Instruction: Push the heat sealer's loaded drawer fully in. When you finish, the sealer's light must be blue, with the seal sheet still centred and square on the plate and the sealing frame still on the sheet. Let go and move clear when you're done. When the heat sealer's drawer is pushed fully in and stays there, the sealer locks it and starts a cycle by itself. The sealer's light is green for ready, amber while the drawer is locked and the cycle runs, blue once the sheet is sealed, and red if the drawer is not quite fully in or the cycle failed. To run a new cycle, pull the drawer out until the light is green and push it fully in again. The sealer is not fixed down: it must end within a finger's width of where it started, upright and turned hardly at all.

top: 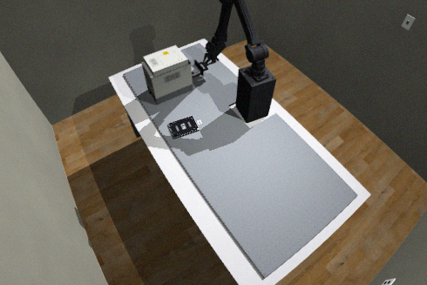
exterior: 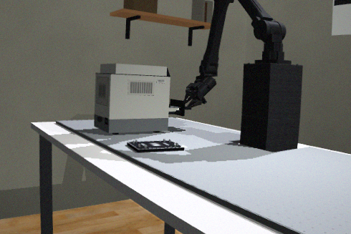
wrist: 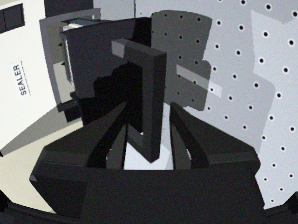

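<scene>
The heat sealer [top: 158, 84] [exterior: 122, 104] [wrist: 27, 47] is a white box with a grey base, upright near the table's far end. Its drawer [exterior: 174, 109] [wrist: 90, 57] stands out of the front, with a dark front panel and a black bar handle [wrist: 156, 100]. My gripper [top: 203, 66] [exterior: 185, 106] [wrist: 148, 109] is partly open at the handle. In the wrist view the bar shows between the fingertips, with a gap on each side; nothing is gripped. The panel hides most of the drawer's inside, so the seal sheet and sealing frame cannot be made out. The sealer's light is not in view.
A flat black board with small parts [top: 179, 129] [exterior: 154, 146] lies on the mat beside the sealer. The black arm pedestal [top: 254, 97] [exterior: 270, 106] stands on the table. A wall shelf [exterior: 161, 19] is behind, above the sealer.
</scene>
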Controlling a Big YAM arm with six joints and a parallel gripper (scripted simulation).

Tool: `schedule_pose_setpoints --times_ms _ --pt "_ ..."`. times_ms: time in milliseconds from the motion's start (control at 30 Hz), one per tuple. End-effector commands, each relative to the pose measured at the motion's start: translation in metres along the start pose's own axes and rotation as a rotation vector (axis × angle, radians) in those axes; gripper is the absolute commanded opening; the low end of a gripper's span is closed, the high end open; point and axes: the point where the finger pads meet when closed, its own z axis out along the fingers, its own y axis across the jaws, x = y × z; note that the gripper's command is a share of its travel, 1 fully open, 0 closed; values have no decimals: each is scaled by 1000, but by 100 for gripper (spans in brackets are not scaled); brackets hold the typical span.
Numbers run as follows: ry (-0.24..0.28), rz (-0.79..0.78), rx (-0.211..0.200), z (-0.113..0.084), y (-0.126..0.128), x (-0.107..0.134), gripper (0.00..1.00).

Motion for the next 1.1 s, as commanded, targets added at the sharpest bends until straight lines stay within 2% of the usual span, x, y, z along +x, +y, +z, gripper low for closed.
schedule_pose_setpoints --times_ms 0,1067 --pt "18 16 -6 13 -3 7 30" --pt "20 28 -6 14 -5 9 30"
